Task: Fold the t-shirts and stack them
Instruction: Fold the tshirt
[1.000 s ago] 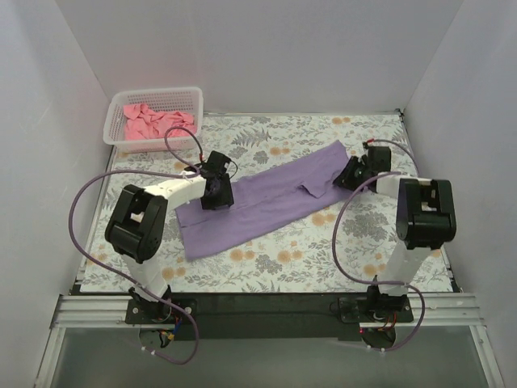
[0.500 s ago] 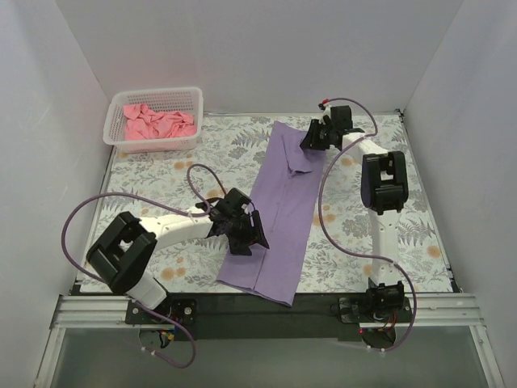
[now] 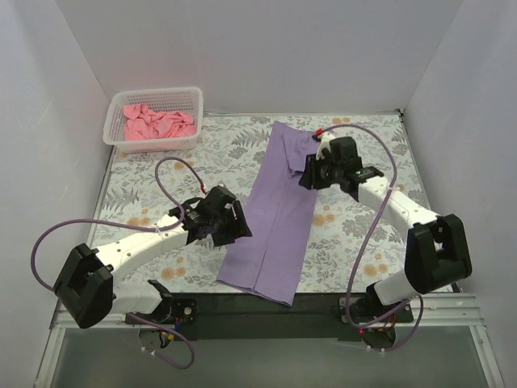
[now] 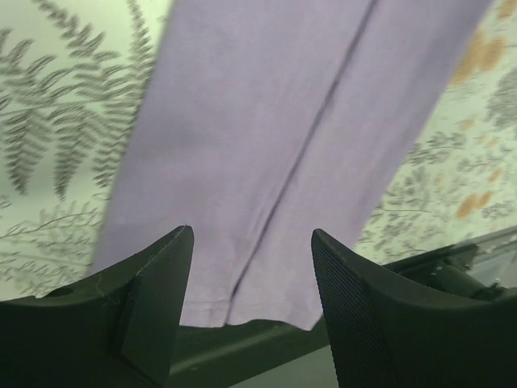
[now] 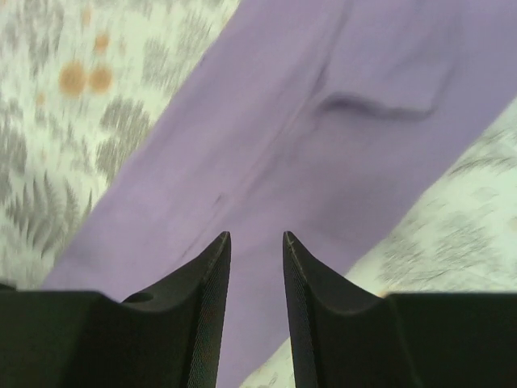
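Lavender-purple cloth, a plain short-sleeved t-shirt [image 3: 275, 210], lies folded into one long narrow strip at the middle of the bench. It runs from 12 o'clock down to 6 o'clock, leaning slightly so its near end sits a little towards 7. It rests flat on the floral-patterned tablecloth [image 3: 234, 145], with a fold line down its length.

At 9 o'clock of the strip's near half hangs the left gripper [image 3: 230, 230], just beside the cloth's edge. Its black fingers [image 4: 153, 299] are spread wide with nothing between them, the shirt lying below.

Over the strip's far half, at its 3 o'clock edge, is the right gripper [image 3: 309, 178]. Its fingers [image 5: 210, 307] stand only narrowly parted and pinch nothing; a folded flap of the shirt shows beneath them.

At 10 o'clock on the bench stands a white plastic mesh basket [image 3: 153, 144], well apart from both arms, holding a crumpled salmon-pink t-shirt [image 3: 157, 121].
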Robot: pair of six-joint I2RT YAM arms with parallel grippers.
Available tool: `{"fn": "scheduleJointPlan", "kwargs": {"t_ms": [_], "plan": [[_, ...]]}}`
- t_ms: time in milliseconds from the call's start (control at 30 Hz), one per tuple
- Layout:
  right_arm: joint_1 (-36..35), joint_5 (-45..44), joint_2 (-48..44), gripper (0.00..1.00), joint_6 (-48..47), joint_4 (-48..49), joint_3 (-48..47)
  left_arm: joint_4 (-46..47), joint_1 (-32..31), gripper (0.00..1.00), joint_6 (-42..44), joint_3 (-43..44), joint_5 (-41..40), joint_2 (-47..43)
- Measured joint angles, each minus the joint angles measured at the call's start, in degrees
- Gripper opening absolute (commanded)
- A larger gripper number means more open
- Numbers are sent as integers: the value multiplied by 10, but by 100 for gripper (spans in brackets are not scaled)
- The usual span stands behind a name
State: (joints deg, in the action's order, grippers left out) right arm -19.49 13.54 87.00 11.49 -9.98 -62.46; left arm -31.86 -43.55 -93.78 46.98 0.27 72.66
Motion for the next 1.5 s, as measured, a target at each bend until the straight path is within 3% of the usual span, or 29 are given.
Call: {"fn": "scheduleJointPlan", "kwargs": {"t_ms": [133,300,667,767,900,1100,1267,1500], "plan": [[-63,-17,-33,38,4,-20,102,-29,0,59,1,-49,-5,-26],[-60,-61,8,38,5,-27,100,-52,0,60,-3,-83,-8,-60],[-54,-123,214,37,1,50,-37,-54,0,61,-12,-88,-14,-75],[-50,-135,264,37,-8,64,-97,-53,0,68,-12,-88,-17,-72],[-36,-136,326,37,-19,67,-183,-51,0,74,-15,-88,-21,-59],[-9,-140,382,38,-53,32,-279,-51,0,72,-16,-88,-22,-46],[-6,-137,324,39,-61,1,-231,-52,0,65,-14,-88,-14,-46],[-72,-116,50,43,-8,-52,0,-52,0,52,-9,-88,-9,-33]]}}
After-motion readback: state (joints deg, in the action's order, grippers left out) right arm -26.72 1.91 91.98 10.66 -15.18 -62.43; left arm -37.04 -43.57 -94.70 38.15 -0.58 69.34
